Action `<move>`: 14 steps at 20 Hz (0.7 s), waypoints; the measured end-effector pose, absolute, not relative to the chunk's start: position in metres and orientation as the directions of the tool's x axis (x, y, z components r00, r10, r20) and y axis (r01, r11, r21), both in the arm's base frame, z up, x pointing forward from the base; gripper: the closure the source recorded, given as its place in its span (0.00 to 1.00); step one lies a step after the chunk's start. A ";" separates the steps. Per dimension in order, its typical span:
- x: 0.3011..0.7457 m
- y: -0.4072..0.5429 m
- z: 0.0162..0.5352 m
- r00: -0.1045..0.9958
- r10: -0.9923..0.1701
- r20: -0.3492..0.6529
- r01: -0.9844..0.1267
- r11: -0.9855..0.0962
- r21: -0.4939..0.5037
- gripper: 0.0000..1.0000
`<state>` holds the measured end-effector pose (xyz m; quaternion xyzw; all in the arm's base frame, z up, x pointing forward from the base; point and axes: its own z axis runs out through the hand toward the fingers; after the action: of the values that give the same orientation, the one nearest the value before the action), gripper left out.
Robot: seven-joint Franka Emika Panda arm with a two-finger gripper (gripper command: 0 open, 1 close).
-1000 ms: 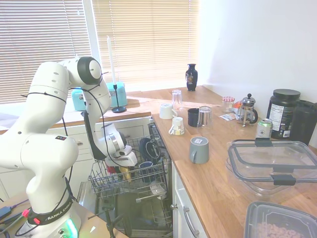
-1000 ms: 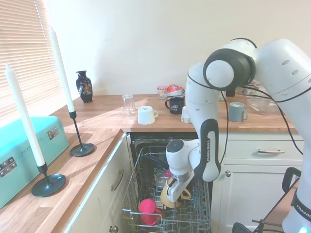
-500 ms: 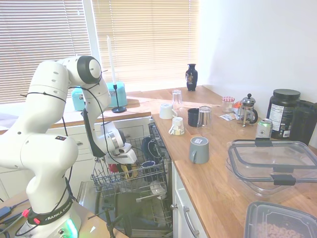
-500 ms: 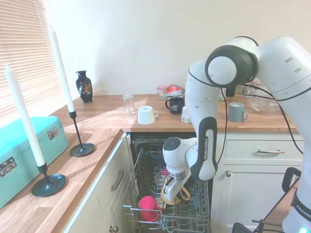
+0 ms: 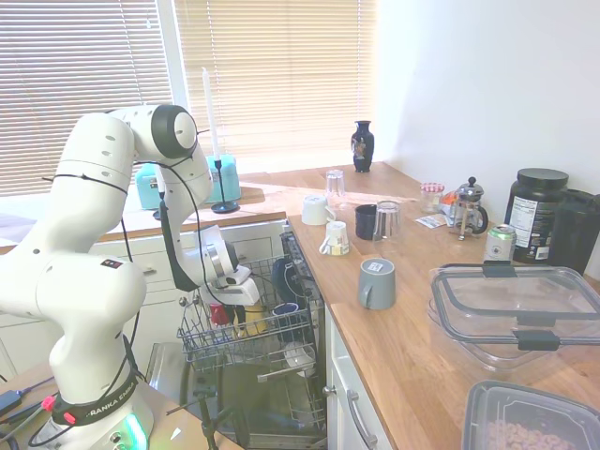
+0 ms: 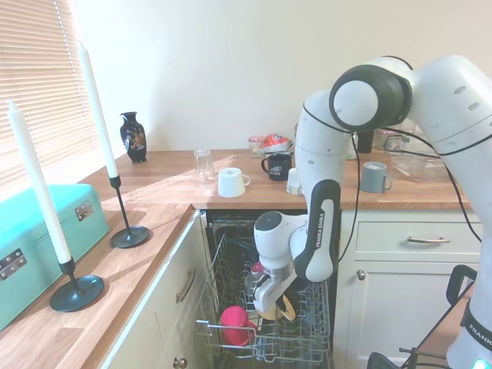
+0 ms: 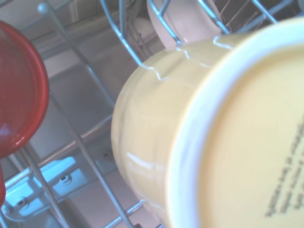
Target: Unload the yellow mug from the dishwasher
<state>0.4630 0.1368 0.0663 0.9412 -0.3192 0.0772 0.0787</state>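
The arm reaches down into the pulled-out upper rack (image 6: 231, 338) of the open dishwasher (image 5: 281, 412); the gripper (image 6: 265, 296) sits low among the wires, its fingers closed around the yellow mug (image 6: 278, 307), which hangs tilted just above the rack floor; in the first exterior view the mug (image 5: 251, 319) shows only as a yellow patch under the gripper (image 5: 242, 298), behind the rack's front wires; the wrist view is filled by the mug's base (image 7: 247, 142) and glossy side, with grey wires crossing behind it; a red cup (image 6: 234, 324) lies in the rack just beside the mug, towards the front corner, and its rim shows at the edge of the wrist view (image 7: 19, 90); a dark blue cup (image 5: 286, 311) stands further back in the rack; on the counter (image 5: 422, 337) above stand a grey mug (image 5: 377, 282), a white mug (image 5: 315, 209), a black mug (image 5: 366, 221) and a glass (image 5: 335, 185), all well apart from the rack.
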 end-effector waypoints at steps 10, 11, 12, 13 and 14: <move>0.463 0.144 0.106 0.782 -0.582 0.224 -0.613 -0.783 0.103 1.00; 0.463 0.146 0.118 0.780 -0.580 0.234 -0.613 -0.784 0.098 1.00; 0.461 0.148 0.130 0.779 -0.578 0.243 -0.611 -0.786 0.093 1.00; 0.460 0.150 0.142 0.777 -0.576 0.253 -0.611 -0.786 0.088 1.00; 0.459 0.151 0.153 0.775 -0.575 0.261 -0.611 -0.788 0.080 1.00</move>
<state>0.4590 0.1510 0.1528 0.9388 -0.3159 0.1120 0.0802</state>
